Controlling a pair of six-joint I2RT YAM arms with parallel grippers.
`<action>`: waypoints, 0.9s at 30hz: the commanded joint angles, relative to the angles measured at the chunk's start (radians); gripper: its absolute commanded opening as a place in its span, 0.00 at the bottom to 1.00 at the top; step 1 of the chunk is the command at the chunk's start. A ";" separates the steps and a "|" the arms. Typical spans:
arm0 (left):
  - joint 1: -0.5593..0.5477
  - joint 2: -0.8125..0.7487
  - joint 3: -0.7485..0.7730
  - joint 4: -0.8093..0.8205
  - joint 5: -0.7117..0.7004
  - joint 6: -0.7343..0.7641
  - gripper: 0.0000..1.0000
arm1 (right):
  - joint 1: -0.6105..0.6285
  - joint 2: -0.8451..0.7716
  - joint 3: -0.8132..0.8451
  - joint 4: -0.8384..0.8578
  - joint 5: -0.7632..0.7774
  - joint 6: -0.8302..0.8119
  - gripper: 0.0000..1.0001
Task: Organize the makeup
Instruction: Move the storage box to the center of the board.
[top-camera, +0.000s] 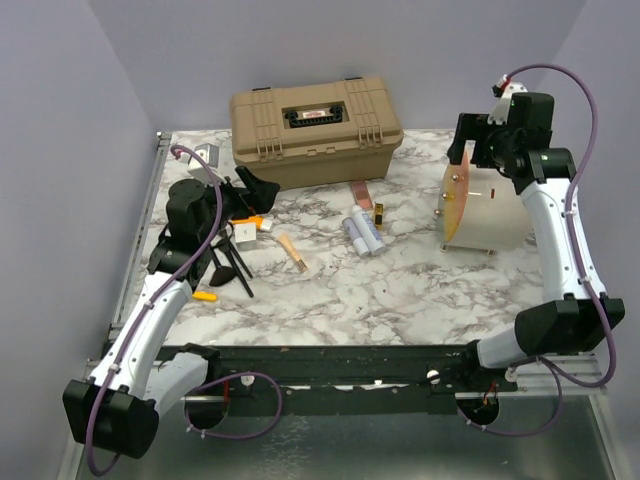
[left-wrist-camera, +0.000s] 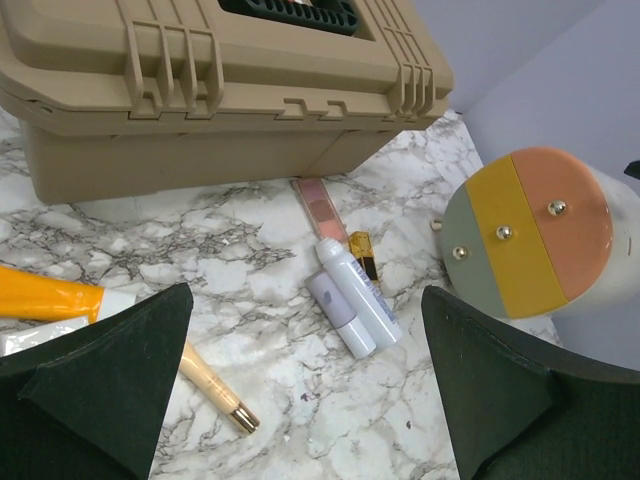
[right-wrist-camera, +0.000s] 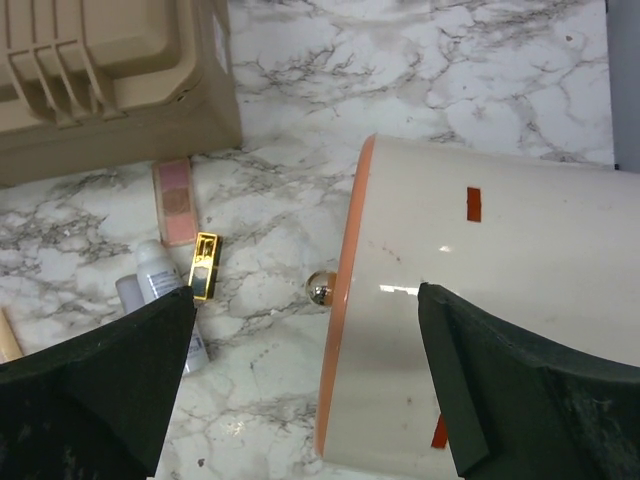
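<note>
Makeup tubes (top-camera: 362, 232) lie centre frame, tan-handled brush (top-camera: 292, 253) just left, black brushes (top-camera: 232, 268) farther left near the left gripper (top-camera: 252, 190), its fingers spread. Bare marble table (top-camera: 400, 300) spans lower centre. Right gripper (top-camera: 462, 150), likewise spread, hangs above the round drawer box at right.

case (top-camera: 317, 128) behind tubes (top-camera: 362, 231) | drawer box right | brushes (top-camera: 231, 267) left

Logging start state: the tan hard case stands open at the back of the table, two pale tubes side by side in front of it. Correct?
No. The tan hard case is shut, lid down; the top external view shows it. The pale tubes do lie side by side in front of it.
</note>
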 joint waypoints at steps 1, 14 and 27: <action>0.002 0.015 0.011 0.022 0.053 -0.011 0.99 | 0.001 0.100 0.070 0.006 0.118 0.037 1.00; 0.002 -0.022 -0.013 0.024 0.013 -0.001 0.99 | -0.007 0.370 0.362 -0.167 0.224 0.082 1.00; 0.002 0.017 -0.010 0.024 0.053 -0.028 0.99 | -0.010 0.406 0.250 -0.111 0.154 0.051 1.00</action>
